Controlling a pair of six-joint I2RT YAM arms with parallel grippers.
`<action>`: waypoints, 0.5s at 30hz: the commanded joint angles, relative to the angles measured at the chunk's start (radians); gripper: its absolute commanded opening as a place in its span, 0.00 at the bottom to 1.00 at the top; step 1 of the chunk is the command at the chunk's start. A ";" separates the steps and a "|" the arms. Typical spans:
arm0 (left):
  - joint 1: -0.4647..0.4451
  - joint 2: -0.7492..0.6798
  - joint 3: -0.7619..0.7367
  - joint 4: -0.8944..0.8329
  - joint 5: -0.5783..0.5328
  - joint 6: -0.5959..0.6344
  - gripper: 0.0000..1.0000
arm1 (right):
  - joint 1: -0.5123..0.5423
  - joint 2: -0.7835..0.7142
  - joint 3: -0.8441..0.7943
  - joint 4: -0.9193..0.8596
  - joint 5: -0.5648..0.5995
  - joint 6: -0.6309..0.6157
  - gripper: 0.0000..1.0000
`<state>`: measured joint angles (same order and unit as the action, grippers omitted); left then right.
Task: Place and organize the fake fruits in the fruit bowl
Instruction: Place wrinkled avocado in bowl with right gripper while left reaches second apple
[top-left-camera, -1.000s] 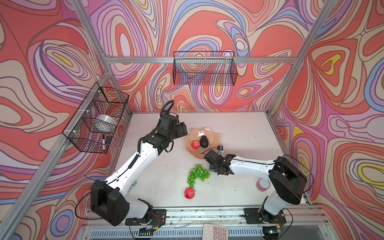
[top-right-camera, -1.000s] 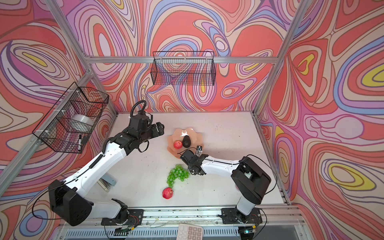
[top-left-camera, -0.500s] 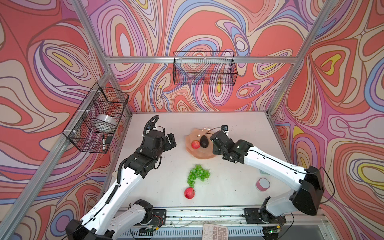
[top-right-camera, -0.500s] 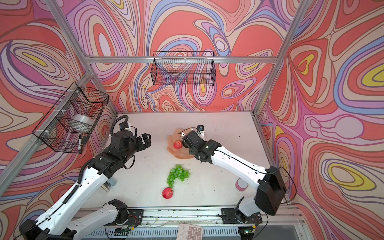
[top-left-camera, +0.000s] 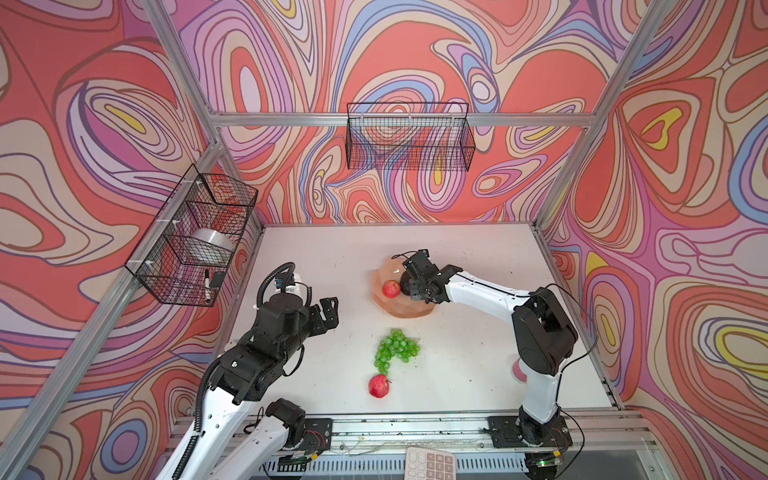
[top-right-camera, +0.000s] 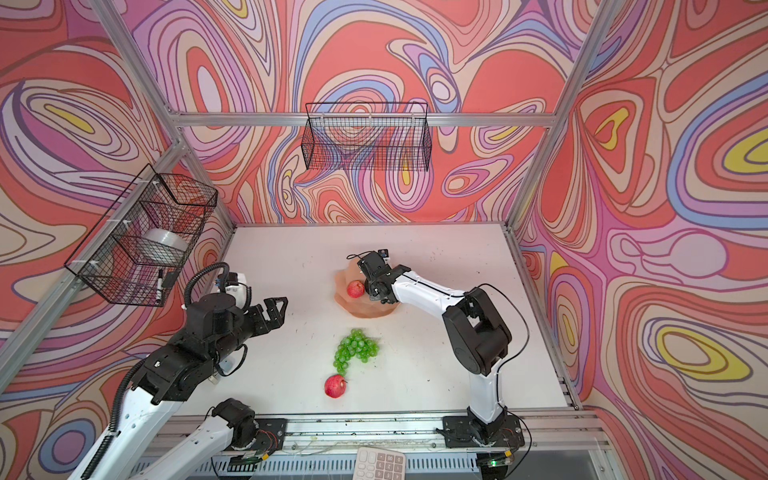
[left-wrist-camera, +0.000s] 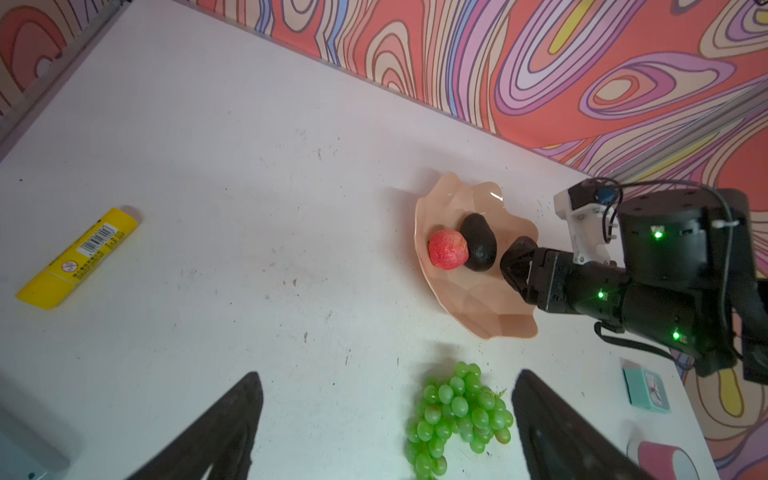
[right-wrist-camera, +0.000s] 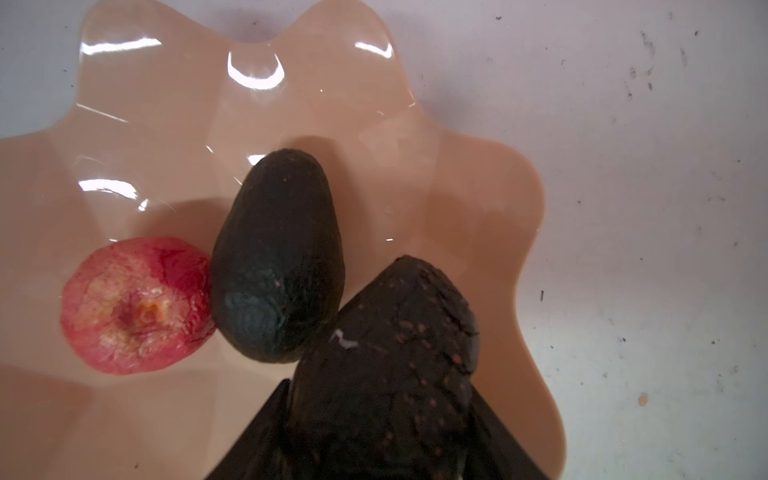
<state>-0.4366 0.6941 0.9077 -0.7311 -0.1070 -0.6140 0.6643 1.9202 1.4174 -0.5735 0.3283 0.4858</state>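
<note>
both wrist views show the right fingers (right-wrist-camera: 257, 449) clamped on an avocado (right-wrist-camera: 386, 353) over the bowl (right-wrist-camera: 124, 124), beside another avocado (right-wrist-camera: 278, 257) and an apple (right-wrist-camera: 133, 307) inside it. in both top views the left fingers (top-left-camera: 331, 309) stand apart, and grapes (top-left-camera: 395, 351) and a second apple (top-left-camera: 379, 385) lie on the surface (top-left-camera: 332, 257).

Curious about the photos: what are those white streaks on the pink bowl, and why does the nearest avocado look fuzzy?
Right wrist view: the streaks are glare on the glossy fruit bowl; the held avocado looks soft, probably too near the lens. Left wrist view: smaller glare.
</note>
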 joint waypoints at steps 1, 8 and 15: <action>0.007 0.030 -0.014 -0.100 0.078 -0.005 0.92 | 0.001 0.032 0.024 0.040 -0.023 -0.010 0.47; -0.025 0.048 -0.044 -0.117 0.175 -0.033 0.90 | 0.000 0.088 0.038 0.032 -0.055 0.008 0.51; -0.214 0.051 -0.083 -0.169 0.102 -0.127 0.89 | 0.001 0.059 0.053 0.020 -0.047 0.009 0.69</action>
<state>-0.5999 0.7464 0.8391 -0.8406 0.0242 -0.6758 0.6632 2.0052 1.4410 -0.5537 0.2745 0.4915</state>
